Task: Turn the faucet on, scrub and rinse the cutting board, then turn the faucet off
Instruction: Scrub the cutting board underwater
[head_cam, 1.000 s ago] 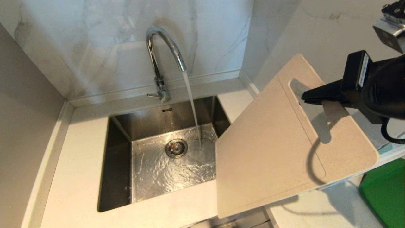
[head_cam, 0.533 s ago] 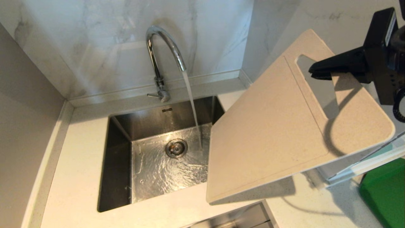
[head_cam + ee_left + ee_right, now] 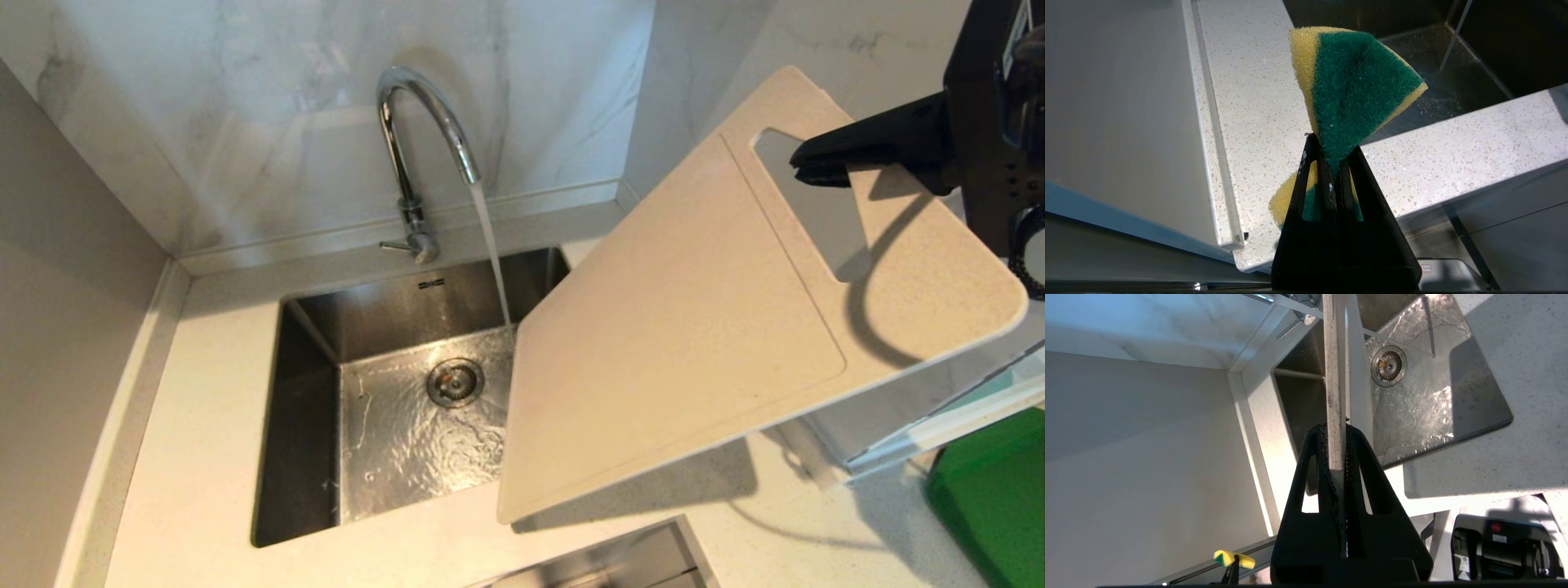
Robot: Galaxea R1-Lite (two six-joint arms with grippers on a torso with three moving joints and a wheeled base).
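Faucet [image 3: 424, 122], upper centre: running into the sink [image 3: 310, 425]; turn-on done.
Cutting board [image 3: 694, 327], right of frame: tilted over the sink's right edge, not yet under the stream.
Right gripper [image 3: 804, 167]: fingers clenched at the handle cutout.
Left gripper [image 3: 1333, 163]: fingers clamping a sponge [image 3: 1355, 81] above the desk [image 3: 1257, 102].
Outstanding: scrub, rinse, shut-off.

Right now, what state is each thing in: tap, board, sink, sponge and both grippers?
faucet: on, water streaming into the sink.
sink: wet floor, drain uncovered.
cutting board: lifted off the counter, tilted, lower corner over the sink, beside the stream.
right gripper: shut on the cutting board by its handle cutout.
sponge: pinched, folded.
left gripper: shut on the sponge, beside the counter.
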